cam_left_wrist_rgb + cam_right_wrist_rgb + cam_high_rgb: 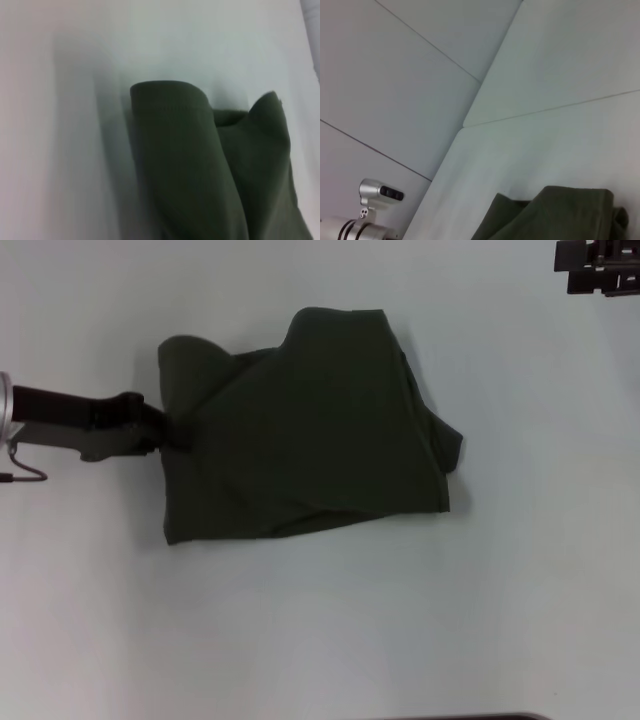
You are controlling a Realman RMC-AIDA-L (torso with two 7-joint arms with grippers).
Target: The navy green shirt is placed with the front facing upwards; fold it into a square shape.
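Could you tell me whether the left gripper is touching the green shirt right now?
Touching: in the head view the left gripper meets the left edge of the navy green shirt, with no gap visible.

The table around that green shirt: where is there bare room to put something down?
Bare table spans the whole near side below the shirt, plus the right side. The left is crowded: the left gripper meets the shirt's edge. The right gripper sits parked far right.

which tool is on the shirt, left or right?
The left tool, at the dark olive-green cotton shirt's left edge. The right tool sits off the cloth, top right corner.
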